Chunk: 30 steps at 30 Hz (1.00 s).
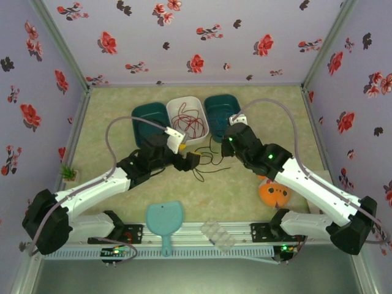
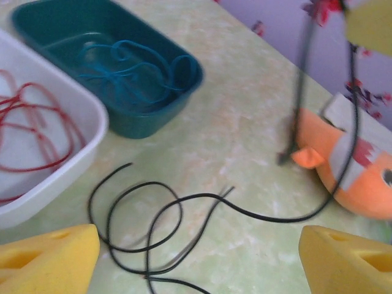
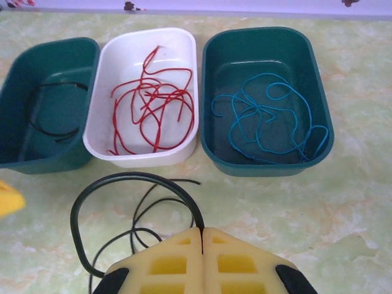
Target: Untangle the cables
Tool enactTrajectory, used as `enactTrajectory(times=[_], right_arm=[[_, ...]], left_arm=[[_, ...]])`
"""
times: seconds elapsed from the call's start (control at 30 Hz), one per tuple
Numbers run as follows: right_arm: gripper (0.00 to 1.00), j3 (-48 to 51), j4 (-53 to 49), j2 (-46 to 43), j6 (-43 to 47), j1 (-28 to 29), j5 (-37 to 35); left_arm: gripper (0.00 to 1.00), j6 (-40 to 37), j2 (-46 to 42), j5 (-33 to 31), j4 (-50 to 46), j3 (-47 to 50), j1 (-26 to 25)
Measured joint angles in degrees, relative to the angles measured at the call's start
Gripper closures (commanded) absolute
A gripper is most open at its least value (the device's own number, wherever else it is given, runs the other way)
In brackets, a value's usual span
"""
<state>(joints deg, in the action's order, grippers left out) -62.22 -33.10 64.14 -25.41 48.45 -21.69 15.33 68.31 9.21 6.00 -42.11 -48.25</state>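
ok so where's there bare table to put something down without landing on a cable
Bare table lies left of the left teal bin and right of the right teal bin. Another open strip runs between the blue scoop and the orange toy. It is crowded just in front of the bins, where the black cable loops.

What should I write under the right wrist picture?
Right gripper pinches the black cable; red cable lies in the white bin, blue cable in a teal bin.
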Motion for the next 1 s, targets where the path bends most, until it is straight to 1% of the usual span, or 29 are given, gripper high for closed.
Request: enactTrajectory(times=[0.17, 0.27, 0.43, 0.57, 0.63, 0.67, 0.77, 0.87, 0.9, 1.0], right_arm=[[1.0, -2.86, 0.31, -1.29, -0.72, 0.0, 1.38], [1.0, -5.25, 0.48, -1.73, -1.05, 0.0, 2.23], [1.0, -6.82, 1.16, -2.27, -2.4, 0.0, 4.2], [1.0, -7.15, 1.64, -2.49, -3.39, 0.0, 5.57], [1.0, -7.19, 1.73, -2.67, -3.72, 0.0, 5.88], [1.0, -7.19, 1.75, -2.8, -3.76, 0.0, 5.88], [1.0, -7.19, 1.73, -3.34, -4.15, 0.0, 5.49], [1.0, -7.17, 1.29, -3.78, -5.11, -0.15, 3.15], [1.0, -7.17, 1.03, -3.87, -5.46, -0.35, 2.43], [1.0, -6.88, 0.2, -3.93, -6.86, -1.57, 1.75]], left_arm=[[0.13, -10.38, 1.9, 1.42, 4.42, 0.0, -6.01], [0.13, -15.87, 2.95, 1.42, 9.05, 0.24, -8.15], [0.15, -20.79, 5.81, -0.81, 16.39, 0.66, -8.66], [0.23, -22.18, 8.52, -3.72, 20.79, 0.66, -8.66], [0.3, -22.29, 9.55, -4.92, 22.16, 0.66, -8.66], [0.37, -22.38, 9.84, -5.46, 22.56, 0.66, -8.66], [0.73, -22.03, 9.88, -6.29, 23.58, 0.66, -8.66], [0.96, -21.84, 9.49, -6.69, 23.74, 0.66, -8.66], [1.0, -21.62, 9.14, -6.69, 23.58, 0.7, -8.66], [1.0, -21.57, 6.86, -6.62, 23.02, 0.92, -8.66]])
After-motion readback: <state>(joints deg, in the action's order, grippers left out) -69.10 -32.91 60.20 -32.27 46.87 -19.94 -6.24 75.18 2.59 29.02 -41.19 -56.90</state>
